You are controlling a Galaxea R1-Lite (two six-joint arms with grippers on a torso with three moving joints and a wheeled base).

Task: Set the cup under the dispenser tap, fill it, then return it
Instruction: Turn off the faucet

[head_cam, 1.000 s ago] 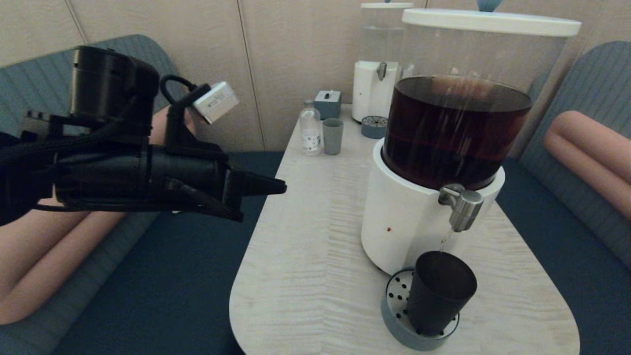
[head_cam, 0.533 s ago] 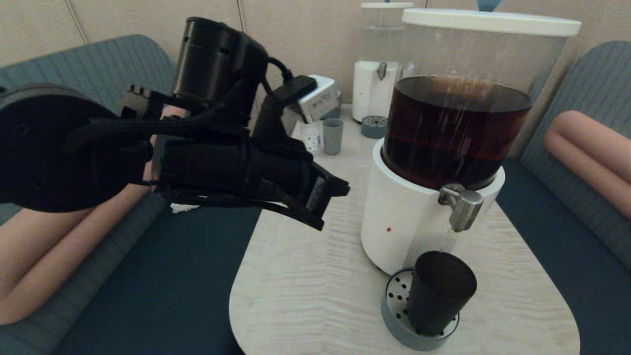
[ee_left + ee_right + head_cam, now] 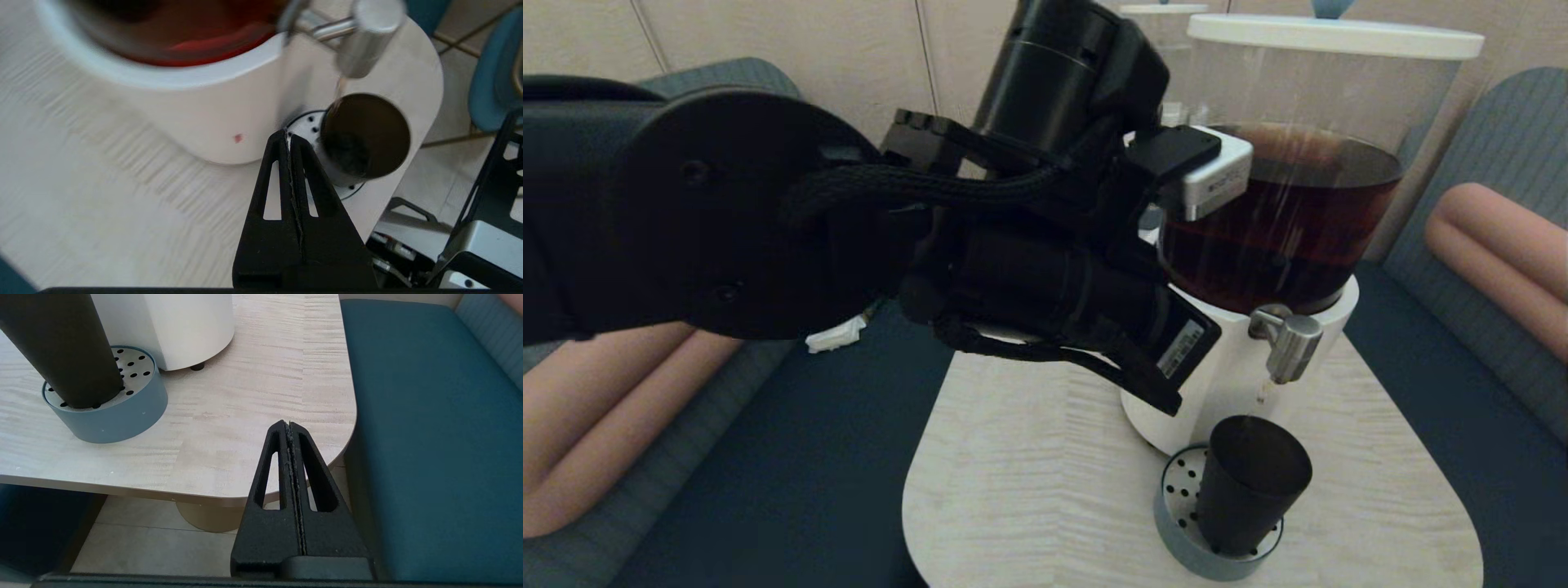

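The cup [image 3: 1250,482] stands upright, mouth up, on the grey-blue drip tray [image 3: 1176,547], right under the dispenser tap [image 3: 1290,343]. The left gripper [image 3: 289,141], fingers pressed together, hangs just beside the cup over the counter [image 3: 1029,490], hiding the dispenser's [image 3: 1258,245] left side. The right gripper [image 3: 288,426], fingers together too, sits off the counter edge.

My head camera looked down at the dispenser tap [image 3: 1286,341], the left wrist camera viewed it closer, the right one saw only the drip tray and dispenser base, all sharing the cup [image 3: 1248,483] beneath.
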